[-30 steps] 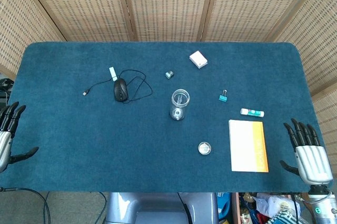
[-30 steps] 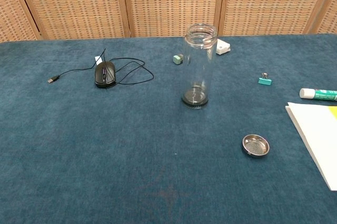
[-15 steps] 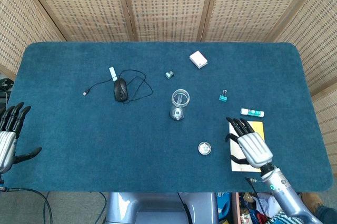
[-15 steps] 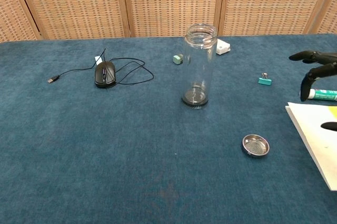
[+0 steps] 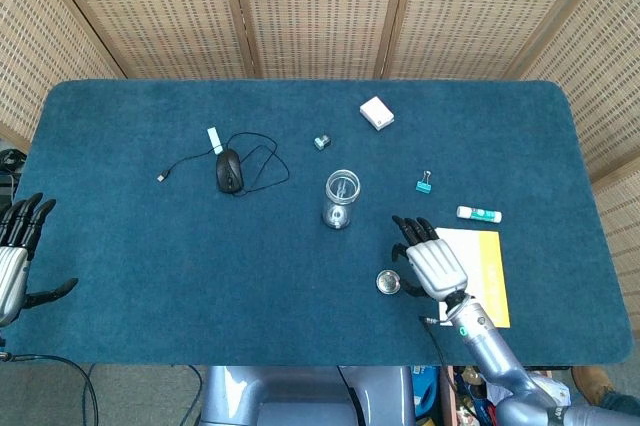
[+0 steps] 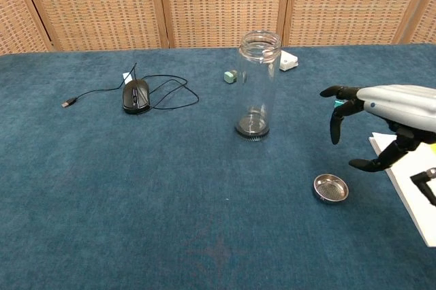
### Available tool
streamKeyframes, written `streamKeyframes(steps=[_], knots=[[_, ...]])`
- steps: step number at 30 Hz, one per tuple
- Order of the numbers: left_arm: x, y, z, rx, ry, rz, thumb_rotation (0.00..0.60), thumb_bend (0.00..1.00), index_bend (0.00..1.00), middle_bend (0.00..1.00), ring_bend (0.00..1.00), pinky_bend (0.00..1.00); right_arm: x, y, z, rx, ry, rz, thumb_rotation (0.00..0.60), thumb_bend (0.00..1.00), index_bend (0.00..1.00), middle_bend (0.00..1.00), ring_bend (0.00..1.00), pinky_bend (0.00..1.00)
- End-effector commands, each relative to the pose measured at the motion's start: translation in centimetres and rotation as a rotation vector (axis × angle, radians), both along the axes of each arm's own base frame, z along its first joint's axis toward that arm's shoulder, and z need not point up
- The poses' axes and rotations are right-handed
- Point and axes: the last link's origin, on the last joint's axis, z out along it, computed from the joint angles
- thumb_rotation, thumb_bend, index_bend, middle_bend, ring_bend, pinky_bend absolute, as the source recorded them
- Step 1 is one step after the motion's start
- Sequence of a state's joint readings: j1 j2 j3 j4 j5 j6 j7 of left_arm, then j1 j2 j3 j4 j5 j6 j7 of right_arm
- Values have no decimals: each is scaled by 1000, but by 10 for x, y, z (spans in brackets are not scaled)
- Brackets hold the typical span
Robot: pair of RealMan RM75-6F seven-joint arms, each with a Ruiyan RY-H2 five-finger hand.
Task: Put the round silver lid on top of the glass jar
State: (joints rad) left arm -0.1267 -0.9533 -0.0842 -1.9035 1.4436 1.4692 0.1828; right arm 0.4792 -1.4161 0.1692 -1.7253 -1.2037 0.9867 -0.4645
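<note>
The robot's right silver-backed hand with black fingers (image 5: 428, 262) (image 6: 381, 121) is held palm down above the table, its fingers (image 6: 335, 124) spread and slightly curled, nothing gripped; its grey forearm (image 5: 490, 348) is seen running off the near edge. The left silver-and-black hand (image 5: 14, 258) is held open at the table's left edge, fingers spread upward, thumb out.

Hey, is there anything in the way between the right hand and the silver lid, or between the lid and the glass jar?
Nothing visible: the right hand hovers open beside the round silver lid, and bare blue cloth separates it from the upright glass jar.
</note>
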Motion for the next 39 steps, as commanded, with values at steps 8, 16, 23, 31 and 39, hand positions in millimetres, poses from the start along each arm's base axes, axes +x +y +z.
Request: streamKeyframes(steps=[8,16,23,31,39], knots=[[-2,3,1,-1,-7,3,600,0,0,0,0,0,12,-1,-33,61,19,-39,600,526,475,0,0,0],[-3,3,2,-3,-11,6,600,0,0,0,0,0,9,2,-48,79,50,-45,600,526,514,0,0,0],[-3,4,1,-7,-8,7,600,0,0,0,0,0,4,0,-52,77,53,-57,600,526,514,0,0,0],[-3,5,0,-8,-9,10,600,0,0,0,0,0,-1,-1,-53,75,54,-65,600,546,553,0,0,0],[-4,6,1,-14,-18,14,600,0,0,0,0,0,-3,-4,-51,68,43,-69,600,600,620,0,0,0]])
